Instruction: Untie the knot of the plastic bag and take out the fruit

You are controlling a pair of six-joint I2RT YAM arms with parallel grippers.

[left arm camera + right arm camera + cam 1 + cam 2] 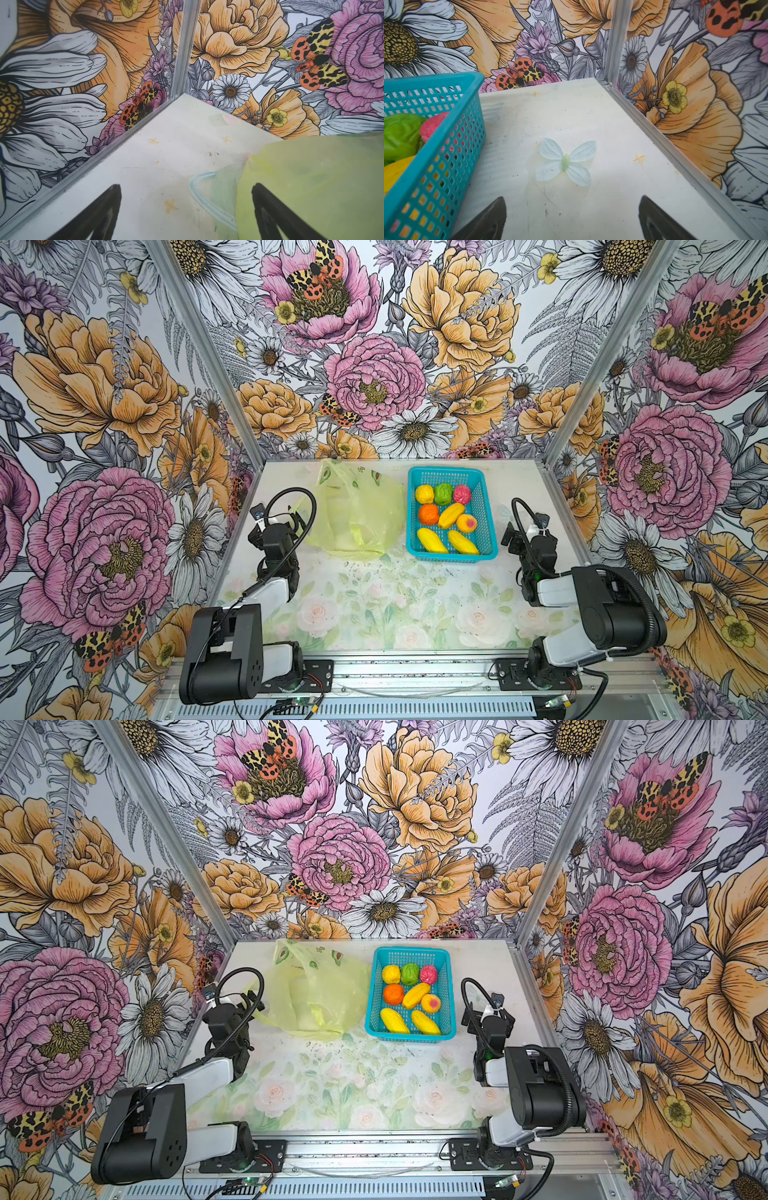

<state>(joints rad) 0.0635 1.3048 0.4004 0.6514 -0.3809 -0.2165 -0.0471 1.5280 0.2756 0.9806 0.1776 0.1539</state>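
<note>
Floral-walled table (395,593), limp plastic bag (357,514), fruit (451,515) in turquoise basket (453,556)

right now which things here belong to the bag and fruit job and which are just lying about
Job: plastic bag, lying slack; fruit, eight pieces, all in the turquoise basket; the basket itself.
Lying about: pale butterfly on the table.

Near half of the table (395,593) bare; plastic bag (357,514) and basket (453,556) fill the far half
</note>
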